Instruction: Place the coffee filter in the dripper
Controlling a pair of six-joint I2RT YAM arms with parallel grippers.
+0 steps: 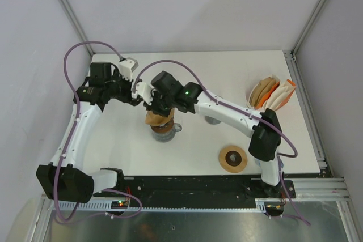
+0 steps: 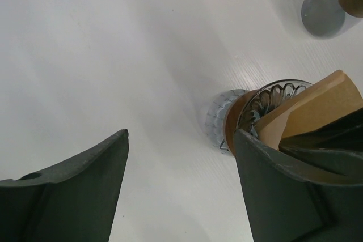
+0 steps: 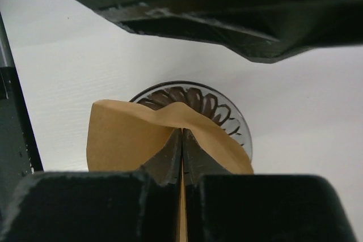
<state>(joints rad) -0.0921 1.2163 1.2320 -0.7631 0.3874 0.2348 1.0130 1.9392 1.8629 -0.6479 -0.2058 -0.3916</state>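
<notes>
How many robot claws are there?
2. The left gripper hangs open beside the dripper, holding nothing. The right gripper is shut on the brown paper filter, right over the dripper. None seem hidden.

Soft, even light falls from above, so the white counter [image 1: 187,151] reads bright and nearly washed out in the left wrist view. In the sharp top view it carries only faint grey shadows beneath the arms. Close to both wrist lenses the dark jaws are underexposed and soft-edged, while the coffee filter [image 3: 125,134] and the ribbed dripper [image 3: 221,111] beyond stay in fair focus.
</notes>
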